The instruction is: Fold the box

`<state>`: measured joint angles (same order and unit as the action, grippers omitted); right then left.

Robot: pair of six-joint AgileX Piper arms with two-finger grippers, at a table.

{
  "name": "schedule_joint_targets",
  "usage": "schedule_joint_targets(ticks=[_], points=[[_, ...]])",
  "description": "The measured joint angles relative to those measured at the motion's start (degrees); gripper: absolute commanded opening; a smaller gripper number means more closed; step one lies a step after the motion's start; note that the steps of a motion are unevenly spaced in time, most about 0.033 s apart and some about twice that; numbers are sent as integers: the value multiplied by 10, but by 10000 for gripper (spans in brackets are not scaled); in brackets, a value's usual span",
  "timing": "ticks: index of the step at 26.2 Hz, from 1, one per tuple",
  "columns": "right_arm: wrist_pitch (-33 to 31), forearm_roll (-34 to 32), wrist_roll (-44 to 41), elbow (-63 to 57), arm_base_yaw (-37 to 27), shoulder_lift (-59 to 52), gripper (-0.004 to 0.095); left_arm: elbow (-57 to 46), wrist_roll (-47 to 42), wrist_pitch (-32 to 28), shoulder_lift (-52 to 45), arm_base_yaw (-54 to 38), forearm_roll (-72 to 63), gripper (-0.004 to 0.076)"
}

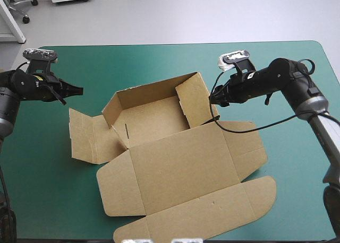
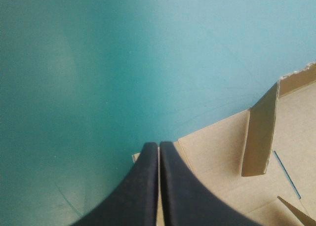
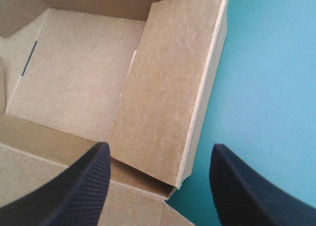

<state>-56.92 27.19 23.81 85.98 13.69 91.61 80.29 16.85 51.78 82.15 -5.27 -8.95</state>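
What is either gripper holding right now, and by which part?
Nothing. The left gripper is shut and empty near the box's left flap. The right gripper is open, with the raised right wall just ahead of its fingers, unclamped.

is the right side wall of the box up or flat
Up: the wall stands raised, just ahead of the open right gripper.
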Motion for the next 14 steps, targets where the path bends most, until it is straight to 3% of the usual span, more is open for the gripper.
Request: schedule_joint_targets(ticks=[4, 14], points=[[-79, -5, -43, 61, 0, 76, 561, 0, 0, 0, 0, 0, 0, -1], [-111, -8, -59, 137, 0, 134, 561, 0, 0, 0, 0, 0, 1, -1]])
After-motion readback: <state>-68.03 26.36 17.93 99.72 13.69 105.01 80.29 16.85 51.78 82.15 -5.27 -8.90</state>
